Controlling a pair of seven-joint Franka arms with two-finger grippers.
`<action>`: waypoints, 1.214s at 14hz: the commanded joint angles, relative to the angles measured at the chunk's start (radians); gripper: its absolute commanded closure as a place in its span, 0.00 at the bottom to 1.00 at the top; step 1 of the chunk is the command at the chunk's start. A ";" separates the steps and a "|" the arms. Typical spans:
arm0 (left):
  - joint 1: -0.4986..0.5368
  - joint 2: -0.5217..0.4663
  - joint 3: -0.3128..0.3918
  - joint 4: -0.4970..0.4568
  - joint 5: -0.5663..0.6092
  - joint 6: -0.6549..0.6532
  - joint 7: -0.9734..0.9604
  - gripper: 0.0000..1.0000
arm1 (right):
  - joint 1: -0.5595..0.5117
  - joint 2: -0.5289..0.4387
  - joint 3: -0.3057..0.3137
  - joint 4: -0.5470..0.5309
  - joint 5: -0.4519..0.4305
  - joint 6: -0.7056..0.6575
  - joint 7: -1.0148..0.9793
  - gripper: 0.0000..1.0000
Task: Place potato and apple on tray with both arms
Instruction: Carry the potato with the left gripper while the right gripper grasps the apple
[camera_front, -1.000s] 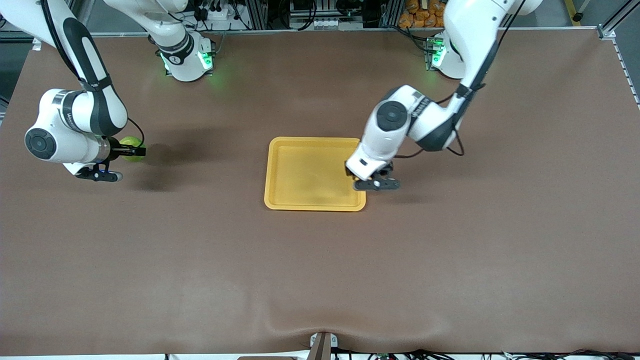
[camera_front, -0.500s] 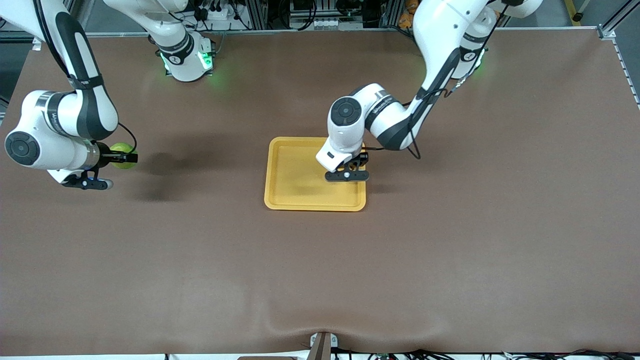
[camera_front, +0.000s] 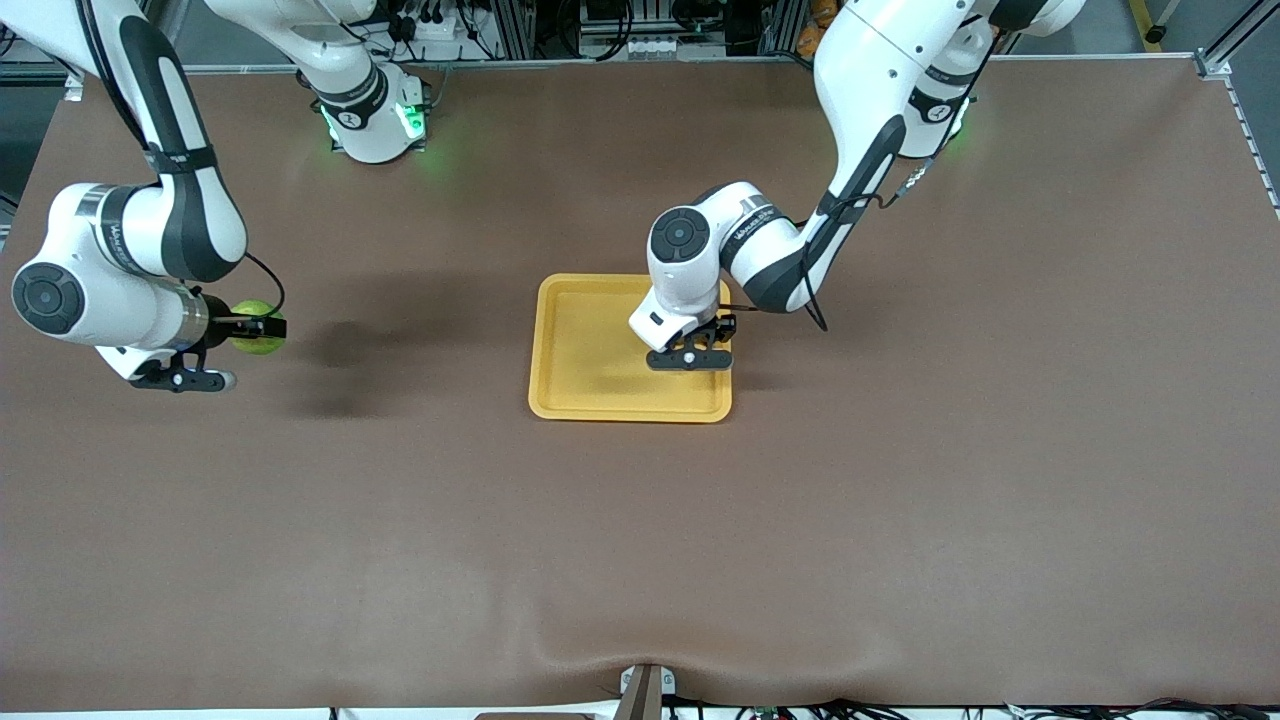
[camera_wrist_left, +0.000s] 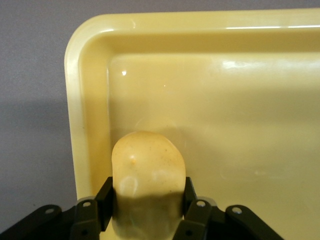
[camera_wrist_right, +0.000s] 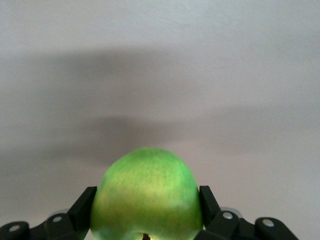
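Yellow plastic fills most of the left wrist view: the tray (camera_wrist_left: 210, 75) lies under the left gripper (camera_wrist_left: 147, 200), whose fingers are clamped on the potato (camera_wrist_left: 147, 180). From the front the left gripper (camera_front: 690, 352) hangs over the tray (camera_front: 585, 350), over the part toward the left arm's end of the table, and the potato itself is hidden there by the wrist. It is not yet set down, as far as can be judged; whether it touches the tray floor cannot be told. The right gripper (camera_front: 255, 328) is over bare table well apart from the tray, toward the right arm's end, closed around the apple (camera_front: 257, 328); the right wrist view shows the apple (camera_wrist_right: 147, 195) pinched between the two fingers of the right gripper (camera_wrist_right: 147, 210) with only tabletop below. So both items are picked up and neither is delivered. What is left looks like lowering and releasing the potato, then carrying the apple across to the tray and letting it go.
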 joint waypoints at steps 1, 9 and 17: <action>-0.007 0.015 0.006 0.022 0.038 -0.020 -0.017 0.63 | 0.035 -0.011 -0.003 0.037 0.060 -0.047 0.005 1.00; -0.007 0.027 0.014 0.024 0.065 -0.020 -0.018 0.13 | 0.144 -0.033 -0.003 0.047 0.073 -0.055 0.109 1.00; 0.033 -0.069 0.014 0.039 0.065 -0.085 -0.026 0.00 | 0.282 -0.045 -0.002 0.107 0.119 -0.132 0.282 1.00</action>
